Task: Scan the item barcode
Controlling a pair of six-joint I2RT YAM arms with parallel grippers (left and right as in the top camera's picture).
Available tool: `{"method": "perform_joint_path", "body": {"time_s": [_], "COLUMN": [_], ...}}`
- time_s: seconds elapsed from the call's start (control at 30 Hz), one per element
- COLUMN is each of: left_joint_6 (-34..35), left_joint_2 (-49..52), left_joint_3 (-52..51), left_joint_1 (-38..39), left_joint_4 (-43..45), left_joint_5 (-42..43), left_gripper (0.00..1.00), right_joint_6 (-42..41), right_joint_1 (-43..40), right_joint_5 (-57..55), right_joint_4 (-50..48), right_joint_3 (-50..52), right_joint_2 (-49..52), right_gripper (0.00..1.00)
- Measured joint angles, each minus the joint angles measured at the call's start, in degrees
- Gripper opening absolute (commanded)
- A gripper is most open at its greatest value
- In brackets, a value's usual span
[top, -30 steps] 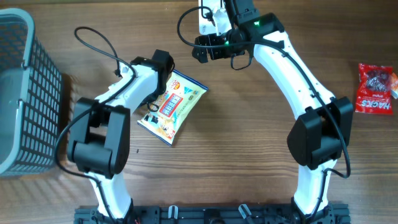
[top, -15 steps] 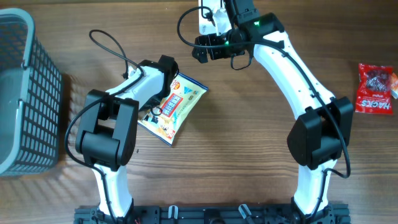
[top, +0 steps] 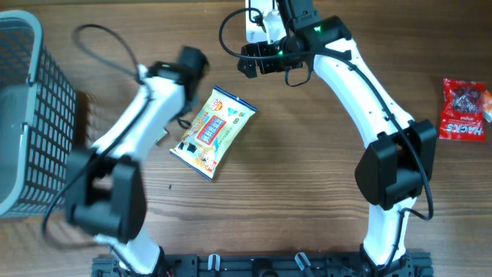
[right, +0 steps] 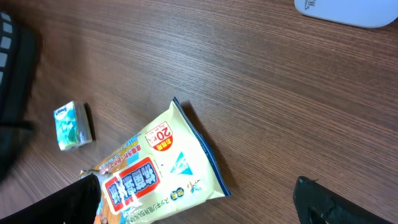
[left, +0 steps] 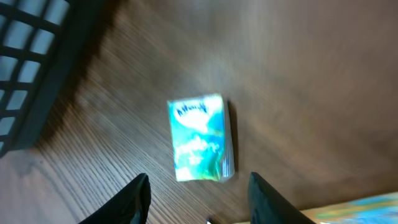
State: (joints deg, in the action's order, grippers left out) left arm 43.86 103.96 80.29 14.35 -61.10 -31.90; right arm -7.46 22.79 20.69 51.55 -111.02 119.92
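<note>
The snack packet [top: 211,132] lies flat on the wooden table [top: 307,200], printed face up. No barcode shows on that face, so it is probably on the underside. Its long axis slants across the table, one short end toward the right gripper [right: 194,178] and the other back toward the left arm's base. In the right wrist view the packet sits below and between that gripper's fingers, which are spread wide with nothing in them. The white scanner [right: 348,11] lies ahead of that gripper and off to its right, untouched. The left gripper [left: 199,177] is partly spread and also empty. A small teal pack [left: 199,138] lies just ahead of its fingertips, and only a corner of the snack packet shows low on its right, so the packet is close beside it rather than in front. The left arm is blurred in the overhead view, so its exact pose is unclear. My judgement is that the left gripper is better placed to lift and turn the packet, while the right one is nearer the scanner. Farther out, a grey basket [top: 58,131] stands beyond the left gripper, and a red packet [top: 465,108] lies well apart, past the right arm.
</note>
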Motion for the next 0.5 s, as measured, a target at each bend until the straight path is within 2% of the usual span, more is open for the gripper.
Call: {"method": "perform_joint_path", "body": {"time_s": [0.03, 0.1, 0.17, 0.27, 0.33, 0.4, 0.5], "left_joint_6": [0.2, 0.5, 1.3, 1.5, 1.5, 1.5, 2.6], "left_joint_2": [-3.1, -9.7, -19.6, -32.0, -36.0, -43.7, -47.6], "left_joint_3": [0.6, 1.3, 2.1, 2.6, 2.6, 2.6, 2.6], "left_joint_1": [-1.7, -5.2, -9.7, -16.0, -18.8, -25.4, -30.9], "left_joint_4": [-0.2, -0.6, -1.5, -4.3, -5.6, -8.7, -11.6], "left_joint_5": [1.1, 2.9, 3.8, 4.8, 5.6, 6.4, 7.0], "left_gripper": [0.53, 0.72, 0.82, 0.86, 0.85, 0.85, 0.86], "right_joint_6": [0.0, 0.0, 0.0, 0.0, 0.0, -0.5, -7.3], "right_joint_1": [0.0, 0.0, 0.0, 0.0, 0.0, 0.0, 0.0], "right_joint_5": [0.0, 0.0, 0.0, 0.0, 0.0, 0.0, 1.2], "right_joint_4": [0.0, 0.0, 0.0, 0.0, 0.0, -0.4, -0.1], "right_joint_3": [0.0, 0.0, 0.0, 0.0, 0.0, 0.0, 0.0], "right_joint_2": [0.0, 0.0, 0.0, 0.0, 0.0, 0.0, 0.0], "right_gripper": [1.00, 1.00, 1.00, 1.00, 1.00, 1.00, 1.00]}}
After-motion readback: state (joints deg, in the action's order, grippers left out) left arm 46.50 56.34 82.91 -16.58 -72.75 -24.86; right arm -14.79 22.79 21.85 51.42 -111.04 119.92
